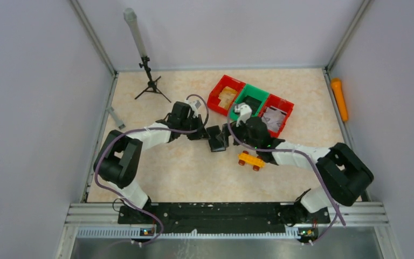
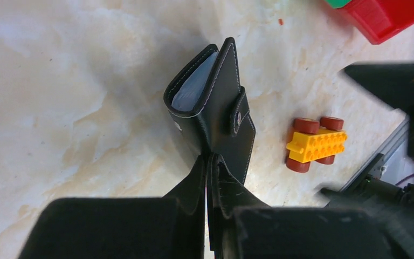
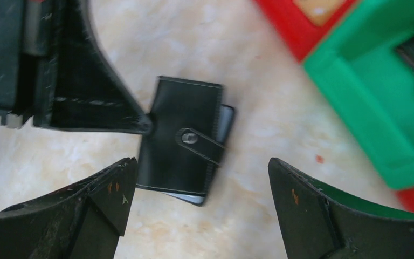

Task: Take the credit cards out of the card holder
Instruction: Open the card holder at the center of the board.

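The black card holder (image 1: pixel 216 138) stands on edge at mid-table with its strap snapped shut. In the left wrist view the card holder (image 2: pixel 218 108) gapes a little at the top, and pale credit cards (image 2: pixel 193 82) show inside. My left gripper (image 2: pixel 210 161) is shut, pinching the holder's near edge. The right wrist view has the card holder (image 3: pixel 180 141) just beyond my right gripper (image 3: pixel 200 162), which is open wide and touches nothing. The left fingers (image 3: pixel 99 102) meet the holder's left edge, and a grey strip of the credit cards (image 3: pixel 227 121) sticks out on its right.
A yellow toy brick car (image 1: pixel 251 160) lies just right of the holder, also visible as the toy car (image 2: pixel 317 144). Red and green bins (image 1: pixel 250 102) stand behind it. A small tripod (image 1: pixel 150 81) is at the back left and an orange tool (image 1: pixel 339 98) lies by the right wall.
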Robot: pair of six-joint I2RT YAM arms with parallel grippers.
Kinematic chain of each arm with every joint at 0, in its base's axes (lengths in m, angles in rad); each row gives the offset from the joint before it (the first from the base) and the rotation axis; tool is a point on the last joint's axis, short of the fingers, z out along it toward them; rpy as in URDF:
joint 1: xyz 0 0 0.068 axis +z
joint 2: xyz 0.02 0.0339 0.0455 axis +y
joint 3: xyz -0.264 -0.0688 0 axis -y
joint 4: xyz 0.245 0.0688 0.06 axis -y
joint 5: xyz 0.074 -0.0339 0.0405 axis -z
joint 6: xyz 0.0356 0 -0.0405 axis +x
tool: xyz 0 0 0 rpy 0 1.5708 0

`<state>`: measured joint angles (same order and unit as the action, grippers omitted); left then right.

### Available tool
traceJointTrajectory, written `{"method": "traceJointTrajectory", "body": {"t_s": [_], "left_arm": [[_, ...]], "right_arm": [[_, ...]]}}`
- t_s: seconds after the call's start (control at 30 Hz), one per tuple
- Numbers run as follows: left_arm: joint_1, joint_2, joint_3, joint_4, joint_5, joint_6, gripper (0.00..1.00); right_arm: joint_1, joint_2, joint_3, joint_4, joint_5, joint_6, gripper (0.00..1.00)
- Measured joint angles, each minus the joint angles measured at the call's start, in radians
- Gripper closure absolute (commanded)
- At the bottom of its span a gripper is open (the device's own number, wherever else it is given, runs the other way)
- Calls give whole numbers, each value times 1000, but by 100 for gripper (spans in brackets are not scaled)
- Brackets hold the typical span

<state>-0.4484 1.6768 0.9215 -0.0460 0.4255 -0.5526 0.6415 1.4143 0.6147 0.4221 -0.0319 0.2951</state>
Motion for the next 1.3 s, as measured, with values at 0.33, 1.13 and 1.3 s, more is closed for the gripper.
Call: {"method": "traceJointTrajectory", "body": {"t_s": [0.33,1.13,1.3], "left_arm": [[0,0,-32,94,92,-29,100],[1,2,-35,115,51,-35,100],[0,-4,-35,89,26,-34,100]], "right_arm": [[148,166,112,-103,131,-77,7],[200,311,351,-361,548,-16,8],[198,304,339,-428,888,24,8]]}}
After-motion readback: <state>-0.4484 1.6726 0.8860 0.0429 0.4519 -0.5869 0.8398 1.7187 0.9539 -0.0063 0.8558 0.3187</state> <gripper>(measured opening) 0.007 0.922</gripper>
